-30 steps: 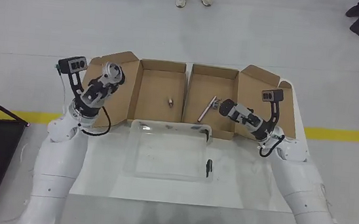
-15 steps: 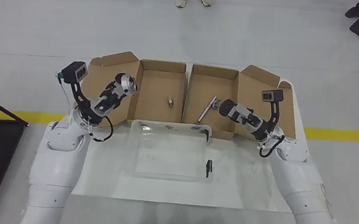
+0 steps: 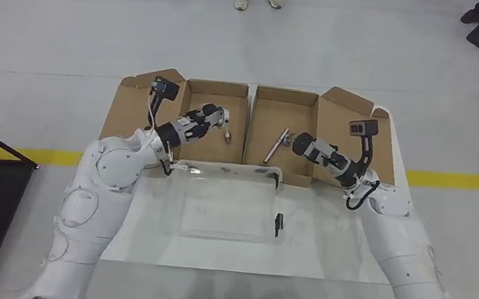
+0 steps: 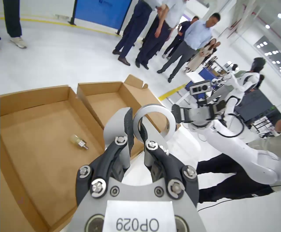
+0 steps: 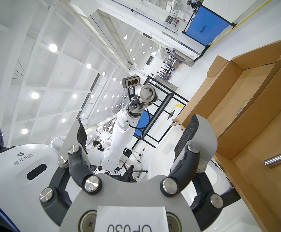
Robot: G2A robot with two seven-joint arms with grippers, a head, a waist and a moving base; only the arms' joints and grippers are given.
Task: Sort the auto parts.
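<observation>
Clamping a metal ring (image 4: 153,108), the left gripper (image 4: 134,123) hung above the left cardboard box (image 3: 205,146), near a small fitting (image 4: 79,142); the right gripper (image 5: 137,123), jaws apart, hovered over the right box (image 3: 300,112) beside a rod (image 3: 275,144).

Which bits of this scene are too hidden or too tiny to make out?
Right wrist view: metal rod cut off by the picture's edge; length unknown.
Top view: small dark part beside the clear tray, too small to identify.
Left wrist view: the jaws of the left gripper cover part of the metal ring.
Top view: small fitting in the cardboard box, too small to show its shape.
</observation>
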